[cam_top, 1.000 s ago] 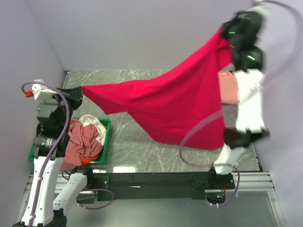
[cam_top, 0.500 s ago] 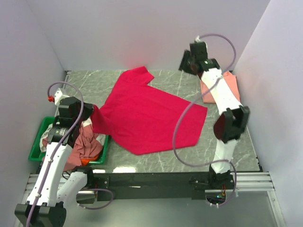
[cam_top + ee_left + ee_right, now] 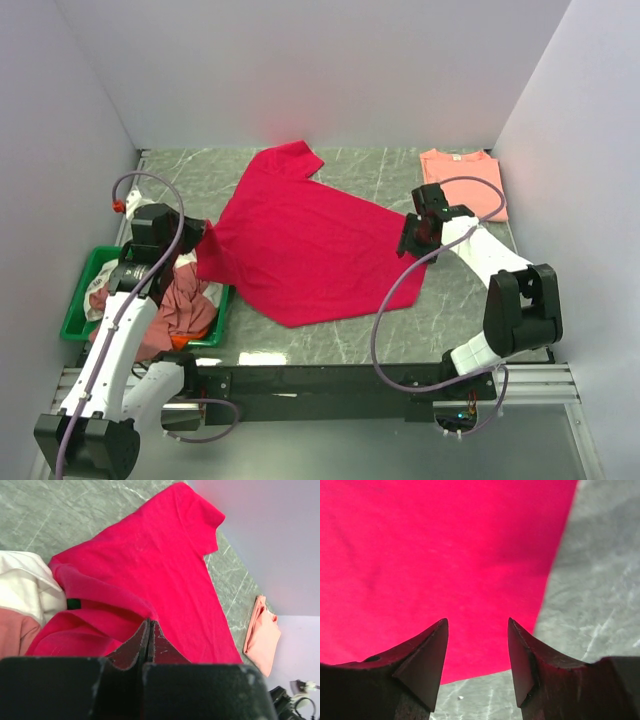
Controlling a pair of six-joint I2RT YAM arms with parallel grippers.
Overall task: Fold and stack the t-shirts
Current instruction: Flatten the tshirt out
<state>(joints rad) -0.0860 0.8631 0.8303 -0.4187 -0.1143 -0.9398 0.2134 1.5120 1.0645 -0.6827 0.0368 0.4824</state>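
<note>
A bright crimson-red t-shirt (image 3: pixel 310 245) lies spread out across the middle of the table, one sleeve pointing to the back. My left gripper (image 3: pixel 198 240) is shut on its bunched left edge (image 3: pixel 100 615), just beside the tray; the closed fingertips (image 3: pixel 150 625) pinch the cloth. My right gripper (image 3: pixel 410 240) hovers open over the shirt's right corner (image 3: pixel 520 605), with nothing between its fingers (image 3: pixel 432 645). A folded salmon-pink t-shirt (image 3: pixel 462 180) lies flat at the back right, apart from both grippers.
A green tray (image 3: pixel 75 312) at the left edge holds a heap of t-shirts: dusty rose (image 3: pixel 175 300), white (image 3: pixel 195 262) and a bit of orange (image 3: pixel 178 341). Walls close off the back and both sides. Bare marble shows in front of the red shirt (image 3: pixel 440 310).
My right gripper let go of the red t-shirt and came down from high at the back to its right corner. The shirt dropped from hanging stretched to lying flat.
</note>
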